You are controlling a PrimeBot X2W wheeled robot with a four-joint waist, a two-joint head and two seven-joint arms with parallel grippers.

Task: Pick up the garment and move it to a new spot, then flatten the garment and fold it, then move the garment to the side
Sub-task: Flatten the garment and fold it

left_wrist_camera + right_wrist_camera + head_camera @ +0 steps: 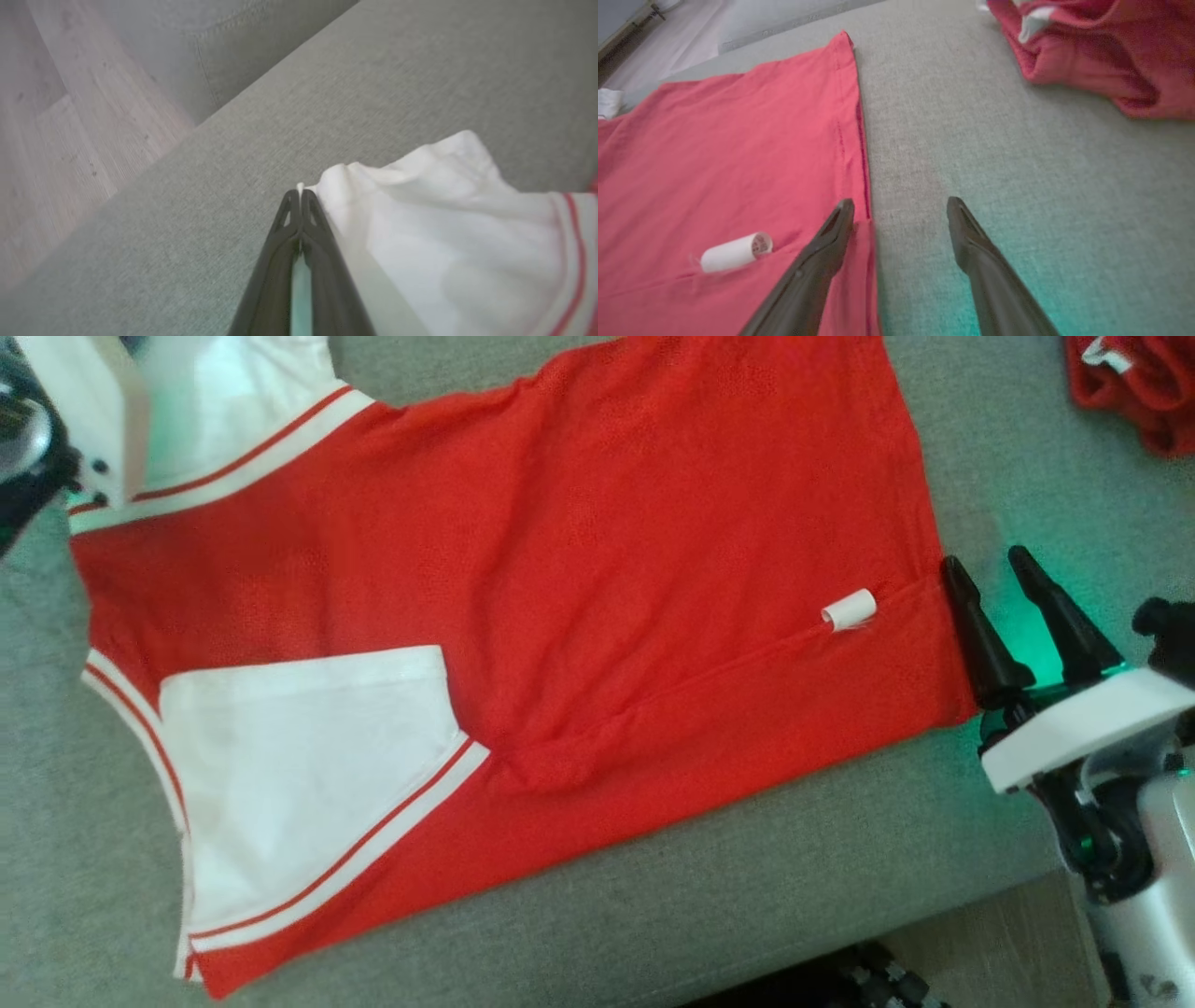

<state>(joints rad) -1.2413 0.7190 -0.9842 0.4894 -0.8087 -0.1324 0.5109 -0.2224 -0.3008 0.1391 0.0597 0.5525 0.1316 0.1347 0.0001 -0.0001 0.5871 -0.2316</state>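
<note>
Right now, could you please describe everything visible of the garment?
The garment is a red jersey with white sleeves, red-striped trim and a curled white tag, lying mostly flat on the grey cushion. The left end effector pinches one sleeve's edge; the open right end effector stands at its hem.

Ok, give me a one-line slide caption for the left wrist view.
Left gripper shut on the white jersey sleeve, over a grey fabric cushion.

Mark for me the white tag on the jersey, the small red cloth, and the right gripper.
garment's white tag [849, 609]: head view, middle of the curled tag.
small red cloth [1144, 392]: head view, its bunched red middle.
right gripper [986, 562]: head view, midway between its fingertips.
</note>
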